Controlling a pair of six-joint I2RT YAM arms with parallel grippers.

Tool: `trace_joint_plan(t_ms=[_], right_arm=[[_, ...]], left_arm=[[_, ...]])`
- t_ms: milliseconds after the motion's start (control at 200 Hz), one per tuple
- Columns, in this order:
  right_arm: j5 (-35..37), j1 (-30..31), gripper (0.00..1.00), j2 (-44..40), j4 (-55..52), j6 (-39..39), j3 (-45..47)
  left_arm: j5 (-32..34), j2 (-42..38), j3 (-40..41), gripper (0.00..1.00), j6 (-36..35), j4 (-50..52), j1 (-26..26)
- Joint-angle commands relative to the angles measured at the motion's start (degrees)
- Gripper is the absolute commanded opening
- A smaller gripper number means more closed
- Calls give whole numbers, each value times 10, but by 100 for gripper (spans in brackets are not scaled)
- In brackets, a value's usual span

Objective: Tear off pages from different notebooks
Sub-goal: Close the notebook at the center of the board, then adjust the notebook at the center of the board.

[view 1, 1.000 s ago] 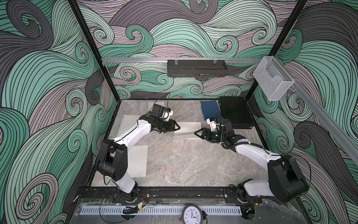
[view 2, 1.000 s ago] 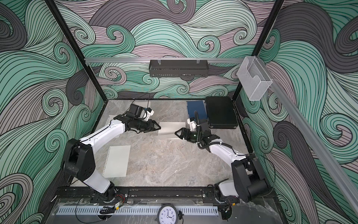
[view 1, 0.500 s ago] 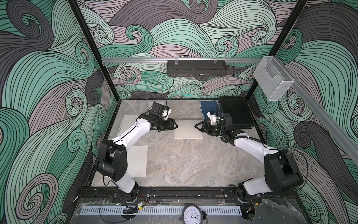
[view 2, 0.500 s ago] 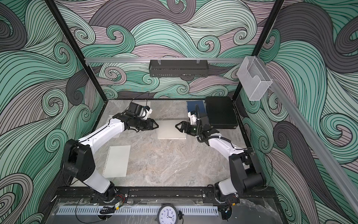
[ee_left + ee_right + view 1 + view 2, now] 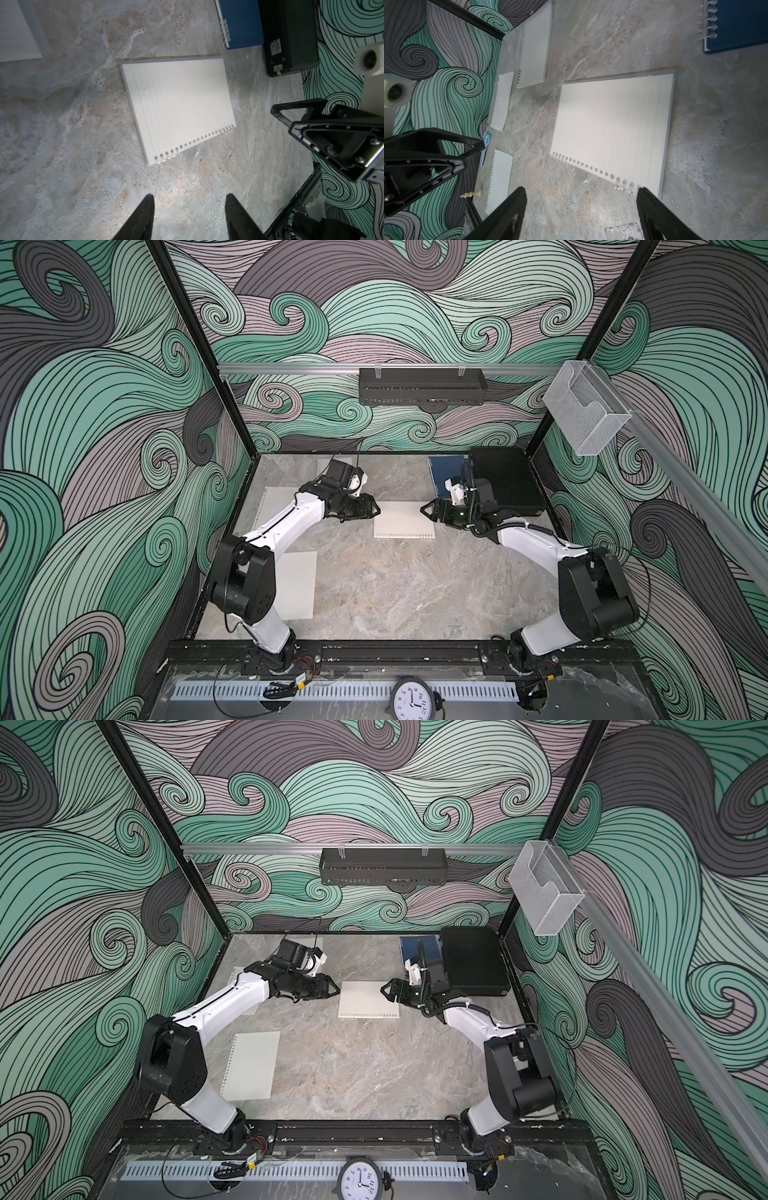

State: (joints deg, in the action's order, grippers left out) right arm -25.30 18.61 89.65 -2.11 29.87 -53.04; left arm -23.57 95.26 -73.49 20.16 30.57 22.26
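A notebook with pale pages (image 5: 404, 524) (image 5: 369, 999) lies open-faced mid-table, its clear spiral along the near edge. My left gripper (image 5: 376, 510) (image 5: 190, 199) hovers open by its left edge with only bare table between the fingers. At the right edge my right gripper (image 5: 424, 510) (image 5: 580, 191) is wide open and empty, one fingertip (image 5: 645, 195) over the spiral corner. The dark blue notebook (image 5: 446, 472) (image 5: 737, 25) lies at the back right. A third notebook (image 5: 535, 47) lies at the back left. Loose pages: a lined one (image 5: 502, 99) and a plain one (image 5: 251, 1065).
A black hard case (image 5: 505, 485) (image 5: 288, 35) sits in the back right corner beside the blue notebook. By the left wall lie a pair of blue-handled scissors and a cream chess piece (image 5: 471, 194). The enclosure walls close in on three sides.
My right gripper has drawn toward the back, from the notebook's near right part to its right edge, staying open. The left gripper and the notebook have hardly moved.
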Motion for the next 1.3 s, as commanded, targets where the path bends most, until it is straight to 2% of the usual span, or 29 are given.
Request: trace_joint_plan(t_ms=[0,230,515,761,986,1291], right_arm=[[31,-3,82,30,-37,-20,-7],[52,-2,80,74,-49,-26,-13],[61,10,78,100,-57,-28,-13],[64,32,78,109,-53,-21,-15],[48,67,78,119,-28,-13,-14],[-2,144,78,127,32,17,-26]], left_arm=[[-26,41,4,55,40,-29,1],[-43,79,45,54,83,-80,28],[-37,103,61,54,84,-75,45],[-38,150,30,54,76,-60,45],[-8,180,-3,54,65,-54,39],[-1,257,-124,54,41,-36,-14]])
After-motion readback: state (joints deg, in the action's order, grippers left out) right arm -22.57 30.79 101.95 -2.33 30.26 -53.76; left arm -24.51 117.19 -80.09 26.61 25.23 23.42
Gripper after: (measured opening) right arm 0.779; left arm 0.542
